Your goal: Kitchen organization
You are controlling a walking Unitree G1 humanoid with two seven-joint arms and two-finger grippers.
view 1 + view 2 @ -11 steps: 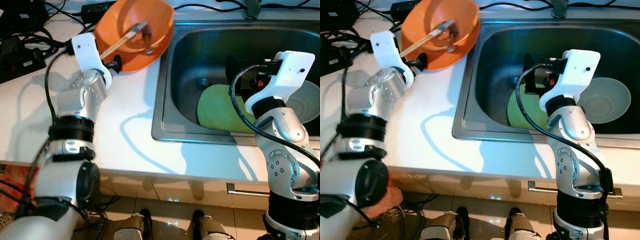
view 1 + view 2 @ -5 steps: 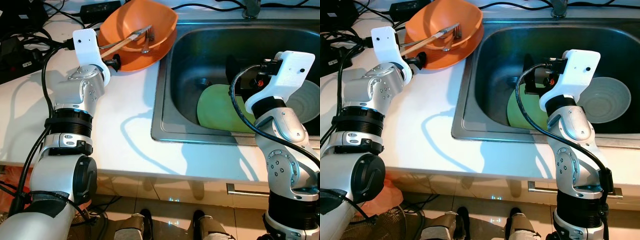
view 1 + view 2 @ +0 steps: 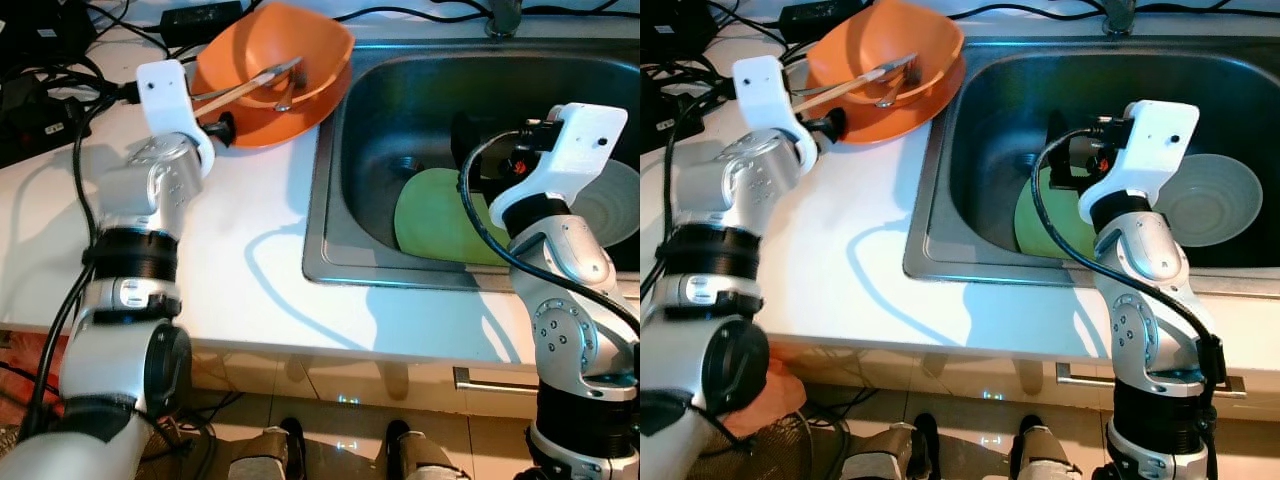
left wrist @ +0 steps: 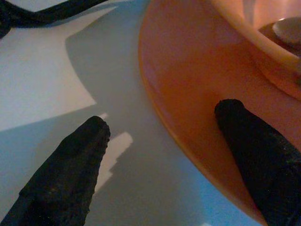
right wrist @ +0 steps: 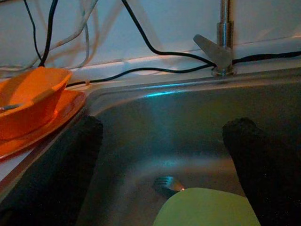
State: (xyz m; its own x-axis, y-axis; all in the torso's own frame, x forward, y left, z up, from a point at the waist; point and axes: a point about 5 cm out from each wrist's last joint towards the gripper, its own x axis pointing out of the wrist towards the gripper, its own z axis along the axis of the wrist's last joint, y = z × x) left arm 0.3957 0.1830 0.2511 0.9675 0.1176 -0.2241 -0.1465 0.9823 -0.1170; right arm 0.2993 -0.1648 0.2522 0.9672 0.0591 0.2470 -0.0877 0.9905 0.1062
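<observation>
White counter [image 3: 250, 250] | left gripper [image 4: 160, 136] fingers spread astride orange plate [image 4: 188, 94] rim | right gripper [image 5: 164, 155] spread above sink [image 3: 420, 100]

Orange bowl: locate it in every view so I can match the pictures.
Left eye view: orange bowl upper centre, on the counter, left of the sink.
Right eye view: upper left of centre, same spot.
Left wrist view: its pale rim rises behind the plate's edge.
Right wrist view: on the counter beside the sink.
Shared landmark: the orange plate beneath it.
</observation>
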